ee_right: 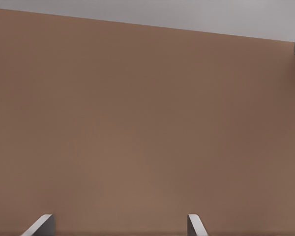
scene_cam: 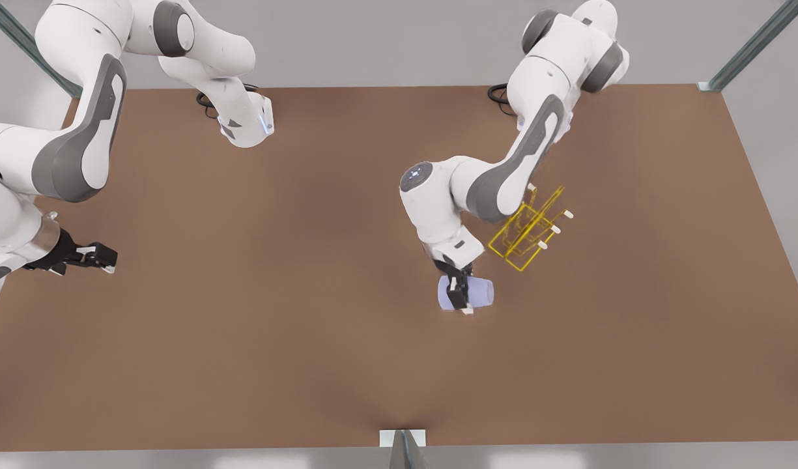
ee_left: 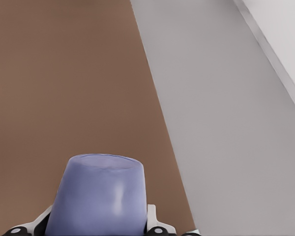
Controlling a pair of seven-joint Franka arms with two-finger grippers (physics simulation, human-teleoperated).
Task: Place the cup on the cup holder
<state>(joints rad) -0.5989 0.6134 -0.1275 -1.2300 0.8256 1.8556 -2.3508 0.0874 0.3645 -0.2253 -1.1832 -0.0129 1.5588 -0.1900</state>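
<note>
The lavender-blue cup [scene_cam: 480, 292] is turned on its side, just in front of the yellow wire cup holder [scene_cam: 529, 234] at the front view's right. My left gripper [scene_cam: 460, 290] reaches down from above and is shut on the cup. In the left wrist view the cup [ee_left: 101, 196] sits between the fingers of the left gripper [ee_left: 98, 223]. I cannot tell whether the cup touches the table. The cup holder stands upright, with its white-capped prongs angled away from the arm. My right gripper [scene_cam: 105, 255] waits open at the front view's left edge; its fingers [ee_right: 42, 225] are spread over bare table.
The brown table [scene_cam: 275, 293] stretches wide between the two arms. Metal frame posts stand at the back corners [scene_cam: 750, 45] and at the front edge's middle [scene_cam: 403, 446]. The left arm's forearm [scene_cam: 516, 169] hangs over the cup holder's back side.
</note>
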